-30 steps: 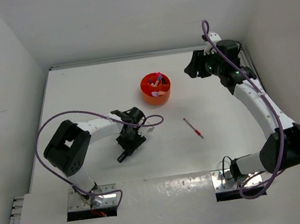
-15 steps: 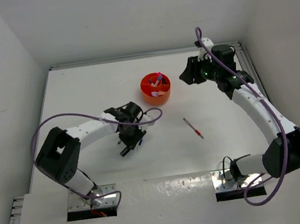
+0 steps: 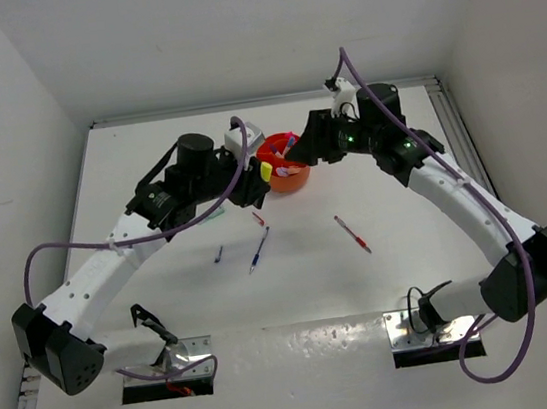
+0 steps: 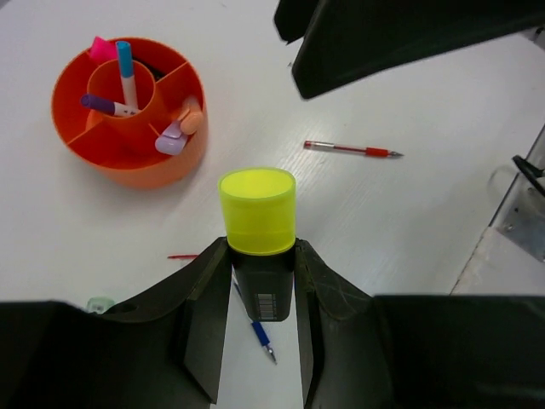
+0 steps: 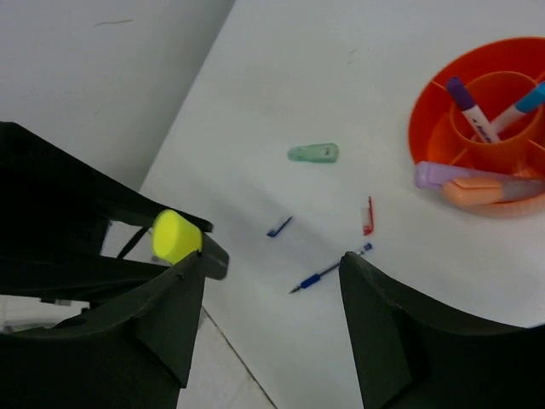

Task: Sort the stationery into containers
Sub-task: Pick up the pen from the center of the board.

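My left gripper [image 4: 262, 256] is shut on a black highlighter with a yellow cap [image 4: 257, 210] and holds it above the table, just left of the orange tub [image 3: 291, 181]. In the left wrist view the tub [image 4: 128, 175] holds a blue pen, a purple pen, lilac and orange markers and a pink-capped highlighter. My right gripper [image 5: 274, 260] is open and empty above the tub's right side [image 3: 318, 146]. On the table lie a red pen [image 3: 352, 234], a blue pen [image 3: 258, 250] and a green marker [image 5: 313, 153].
A small blue cap [image 3: 219, 254] and a red cap [image 3: 258, 219] lie near the blue pen. White walls close in the table on three sides. The two grippers are close together over the tub.
My left arm has swung up from the near table to beside the tub, carrying the highlighter and uncovering the pens. My right gripper has moved left toward the tub.
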`<action>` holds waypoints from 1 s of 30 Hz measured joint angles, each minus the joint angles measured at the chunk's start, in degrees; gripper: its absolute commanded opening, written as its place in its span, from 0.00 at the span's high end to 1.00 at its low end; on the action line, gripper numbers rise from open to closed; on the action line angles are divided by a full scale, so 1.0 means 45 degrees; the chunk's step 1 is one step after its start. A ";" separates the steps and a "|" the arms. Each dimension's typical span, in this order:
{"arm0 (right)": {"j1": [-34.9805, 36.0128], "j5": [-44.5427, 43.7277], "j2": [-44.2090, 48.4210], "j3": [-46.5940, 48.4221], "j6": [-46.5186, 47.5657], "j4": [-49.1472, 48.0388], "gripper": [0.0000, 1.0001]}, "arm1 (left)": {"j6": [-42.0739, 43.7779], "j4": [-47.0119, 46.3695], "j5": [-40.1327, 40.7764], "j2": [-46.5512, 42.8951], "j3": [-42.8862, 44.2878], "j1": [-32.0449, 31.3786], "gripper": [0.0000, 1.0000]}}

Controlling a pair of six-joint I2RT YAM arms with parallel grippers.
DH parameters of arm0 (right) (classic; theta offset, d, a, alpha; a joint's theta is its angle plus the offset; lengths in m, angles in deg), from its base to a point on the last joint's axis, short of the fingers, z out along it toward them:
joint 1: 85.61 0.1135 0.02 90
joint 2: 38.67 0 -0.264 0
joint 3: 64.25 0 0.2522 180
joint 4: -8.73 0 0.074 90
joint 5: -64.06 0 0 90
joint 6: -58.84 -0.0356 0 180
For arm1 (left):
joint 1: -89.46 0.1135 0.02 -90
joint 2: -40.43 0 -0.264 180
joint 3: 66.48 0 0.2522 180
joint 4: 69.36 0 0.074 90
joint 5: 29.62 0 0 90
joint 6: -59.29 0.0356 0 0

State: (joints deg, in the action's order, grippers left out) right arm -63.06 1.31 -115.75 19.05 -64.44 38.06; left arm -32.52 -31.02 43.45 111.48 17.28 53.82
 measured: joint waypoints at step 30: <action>0.2055 -0.0117 -0.1443 0.0860 0.0078 -0.0374 1.00 | -0.0850 -0.0209 -0.0379 0.0525 0.0253 -0.0010 0.00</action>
State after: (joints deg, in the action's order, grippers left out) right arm -53.82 0.78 -122.24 22.92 -64.09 36.38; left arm -36.34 -31.96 41.75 113.84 18.42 53.78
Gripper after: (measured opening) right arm 0.179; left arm 0.801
